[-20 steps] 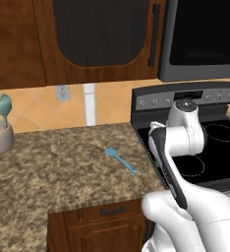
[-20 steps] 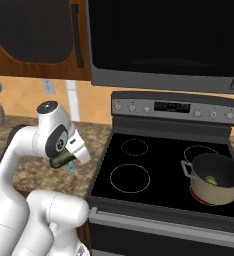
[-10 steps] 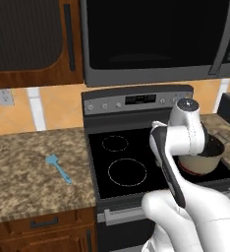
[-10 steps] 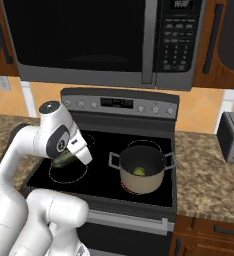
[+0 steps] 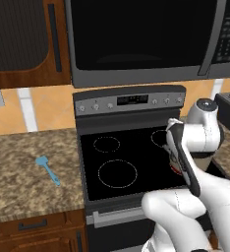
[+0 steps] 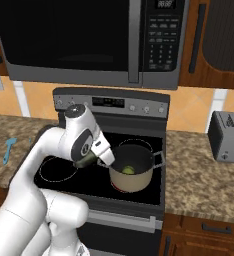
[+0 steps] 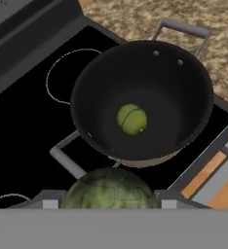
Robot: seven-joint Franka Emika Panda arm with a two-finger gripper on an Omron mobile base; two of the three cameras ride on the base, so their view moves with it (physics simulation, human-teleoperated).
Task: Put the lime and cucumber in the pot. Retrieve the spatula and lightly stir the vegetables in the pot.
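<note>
Even, flat light fills the kitchen with no single lamp to point to; shadows are faint and soft. The microwave (image 5: 141, 39) door carries a dull pale sheen, the stovetop (image 5: 131, 160) stays matte black. Everything is sharp edge to edge, no blur or bending. The pot (image 7: 140, 104) interior reads dark, the lime (image 7: 131, 119) bright inside.

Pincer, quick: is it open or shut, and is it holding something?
Pincer: shut on the cucumber, carried beside the pot on the stove; the lime already lies inside.
</note>
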